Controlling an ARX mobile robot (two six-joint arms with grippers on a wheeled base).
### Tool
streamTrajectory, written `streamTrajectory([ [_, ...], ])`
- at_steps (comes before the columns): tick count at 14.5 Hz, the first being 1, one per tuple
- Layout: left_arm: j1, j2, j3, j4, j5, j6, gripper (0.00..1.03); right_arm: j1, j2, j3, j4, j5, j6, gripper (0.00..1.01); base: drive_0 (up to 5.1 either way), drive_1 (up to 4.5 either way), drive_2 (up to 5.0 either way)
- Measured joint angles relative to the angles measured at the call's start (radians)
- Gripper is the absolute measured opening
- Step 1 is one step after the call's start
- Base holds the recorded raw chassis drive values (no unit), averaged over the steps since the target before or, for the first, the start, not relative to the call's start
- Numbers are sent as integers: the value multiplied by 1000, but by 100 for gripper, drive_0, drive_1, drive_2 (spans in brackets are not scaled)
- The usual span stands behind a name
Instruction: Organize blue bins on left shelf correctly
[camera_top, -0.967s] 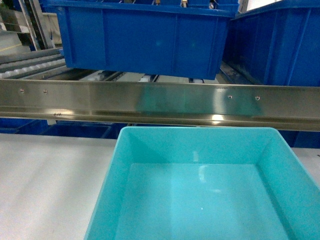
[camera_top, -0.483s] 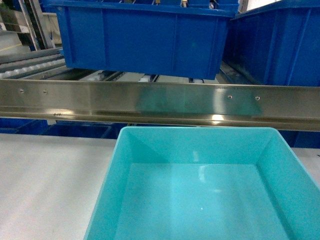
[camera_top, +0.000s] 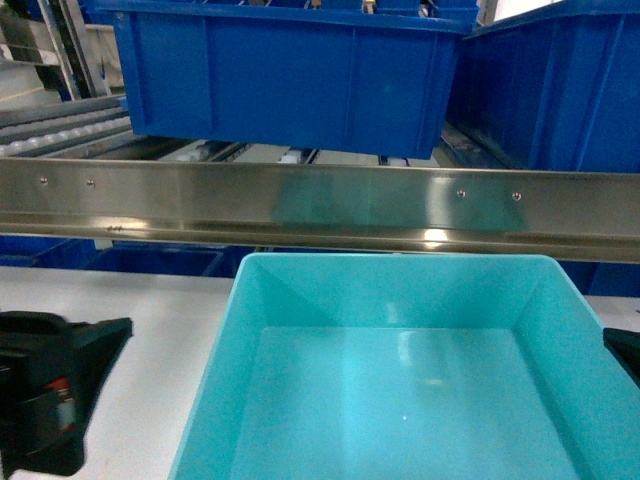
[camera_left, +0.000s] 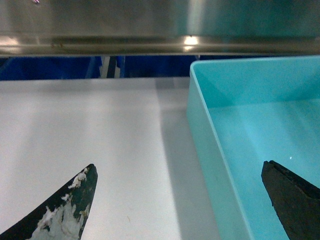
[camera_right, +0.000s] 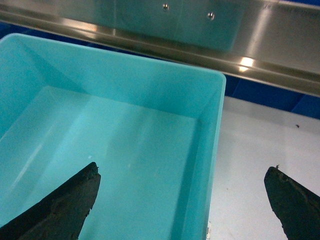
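Note:
A light turquoise blue bin (camera_top: 400, 400) sits empty on the white tabletop, just in front of the left shelf's steel front rail (camera_top: 320, 200). My left gripper (camera_left: 179, 167) is open and still short of the bin's left wall (camera_left: 200, 150), with both fingers outside the bin. My right gripper (camera_right: 183, 167) is open too and still short of the bin's right wall (camera_right: 212, 165). Neither touches the bin. In the head view the left gripper's black body (camera_top: 55, 385) shows at lower left, and a corner of the right one (camera_top: 625, 350) shows at the right edge.
Two royal-blue ribbed bins (camera_top: 290, 80) (camera_top: 550, 90) stand on the shelf's lanes behind the rail. White rollers (camera_top: 60, 130) show at far left. More dark blue shows below the rail (camera_top: 150, 260). White tabletop (camera_top: 120, 310) lies left of the turquoise bin.
Both grippers have come into the head view, the left at the lower left and the right at the right edge. The turquoise bin has not moved.

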Motion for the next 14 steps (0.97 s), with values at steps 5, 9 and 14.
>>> streamTrajectory([
  [5,-122,359,276,-181,13,-67,98,-77,298,168,-100,-75,-53,98,0,0,0],
  [9,-189,494,344,-260,-22,-147,98,-119,406,212,-130,-92,-93,98,0,0,0],
  [14,-217,593,341,-213,-75,-240,98,-144,470,175,-67,-98,-119,98,0,0,0],
])
